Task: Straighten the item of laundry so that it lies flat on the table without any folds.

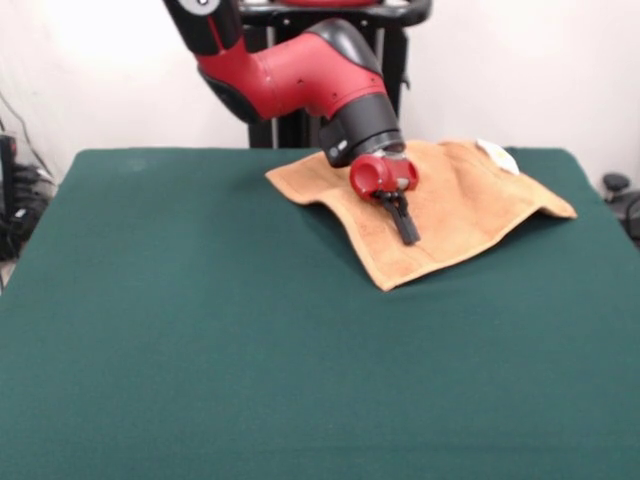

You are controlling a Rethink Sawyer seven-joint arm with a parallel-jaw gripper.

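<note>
An orange-tan towel [450, 215] lies on the far right part of the green surface [200, 350], close to the far edge and reaching toward the right side. It is spread out mostly in one layer, roughly a diamond as seen from the front, with one corner pointing toward the camera and another stretching out to the right. It is not quite flat: the near left edge lifts a little and casts a shadow on the surface, and the right corner also stands slightly off the surface. A small white tag [497, 153] shows near the towel's far right edge. The red and black arm [300, 70] comes down from the top, and its gripper [407, 228] points down onto the middle of the towel; the dark fingers look drawn together into one narrow tip, touching or just above the fabric.
</note>
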